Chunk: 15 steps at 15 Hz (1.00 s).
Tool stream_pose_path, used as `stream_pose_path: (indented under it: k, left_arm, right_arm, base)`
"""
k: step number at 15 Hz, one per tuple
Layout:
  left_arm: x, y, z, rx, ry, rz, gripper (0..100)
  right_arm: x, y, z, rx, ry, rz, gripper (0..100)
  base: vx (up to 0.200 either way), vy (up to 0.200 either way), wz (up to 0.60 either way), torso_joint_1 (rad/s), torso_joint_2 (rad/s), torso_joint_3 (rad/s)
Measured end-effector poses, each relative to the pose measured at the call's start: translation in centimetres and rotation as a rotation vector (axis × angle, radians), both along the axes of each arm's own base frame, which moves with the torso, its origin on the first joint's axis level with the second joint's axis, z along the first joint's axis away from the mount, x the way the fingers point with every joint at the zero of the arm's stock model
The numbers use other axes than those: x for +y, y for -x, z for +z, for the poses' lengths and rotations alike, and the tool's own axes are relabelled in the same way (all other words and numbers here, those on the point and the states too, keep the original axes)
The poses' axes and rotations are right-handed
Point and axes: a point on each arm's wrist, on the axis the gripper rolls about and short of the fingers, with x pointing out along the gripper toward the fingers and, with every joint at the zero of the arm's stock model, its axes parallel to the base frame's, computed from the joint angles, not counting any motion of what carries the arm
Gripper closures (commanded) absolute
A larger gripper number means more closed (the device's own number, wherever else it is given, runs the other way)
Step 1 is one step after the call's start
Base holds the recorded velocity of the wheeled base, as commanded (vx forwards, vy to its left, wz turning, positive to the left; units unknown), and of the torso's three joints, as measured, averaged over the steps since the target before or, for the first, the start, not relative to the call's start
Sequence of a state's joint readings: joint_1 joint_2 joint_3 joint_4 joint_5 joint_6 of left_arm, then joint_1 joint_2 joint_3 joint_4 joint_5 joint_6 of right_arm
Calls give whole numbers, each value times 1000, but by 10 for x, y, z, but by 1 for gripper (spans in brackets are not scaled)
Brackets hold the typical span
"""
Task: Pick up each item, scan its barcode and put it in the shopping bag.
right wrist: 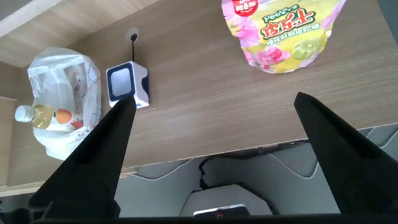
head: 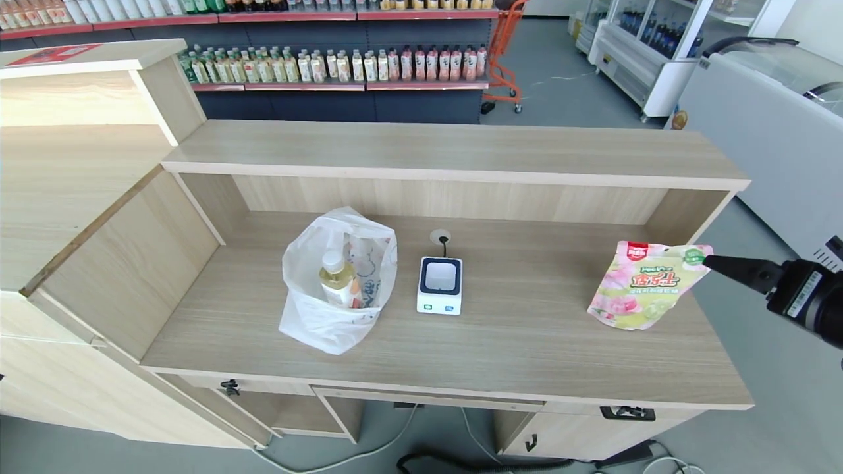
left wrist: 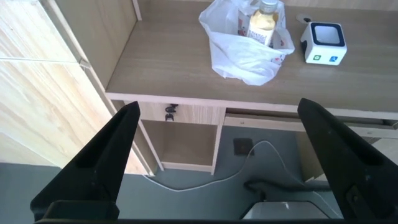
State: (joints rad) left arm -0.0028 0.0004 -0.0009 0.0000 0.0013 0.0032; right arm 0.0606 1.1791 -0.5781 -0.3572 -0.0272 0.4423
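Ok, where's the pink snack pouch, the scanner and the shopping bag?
snack pouch [head: 642, 289], head view, middle of its printed front.
scanner [head: 440, 278], head view, on its dark top window.
shopping bag [head: 316, 326], head view, on its lower white plastic front.

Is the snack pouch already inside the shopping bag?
No, the snack pouch stands upright on the counter on the scanner's right side, apart from the shopping bag, which holds a bottle.
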Motion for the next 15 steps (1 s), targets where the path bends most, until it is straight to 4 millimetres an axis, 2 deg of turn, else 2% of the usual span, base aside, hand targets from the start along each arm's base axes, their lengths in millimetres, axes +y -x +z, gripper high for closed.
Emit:
stream_pose_path:
  k: [4,7,11,15]
  left_arm:
    - [0,0,0,0,-5,0,0]
    - [0,0,0,0,-2,0,0]
    - [0,0,0,1,-1,0,0]
    - [0,0,0,1,-1,0,0]
  right_arm:
    - [-5,-13,4,2,-81,-66,0]
    - [-11,-29,5,51,-181,-131,0]
    - [-16,-72,19,143,-386,-303,0]
    - [-14,-125,6,307,-495,-477,0]
  base:
    - [0,-200,0,7,5,1]
    - [0,0,0,0,0,0]
    - [0,0,0,0,0,0]
    - [0,0,0,0,0,0]
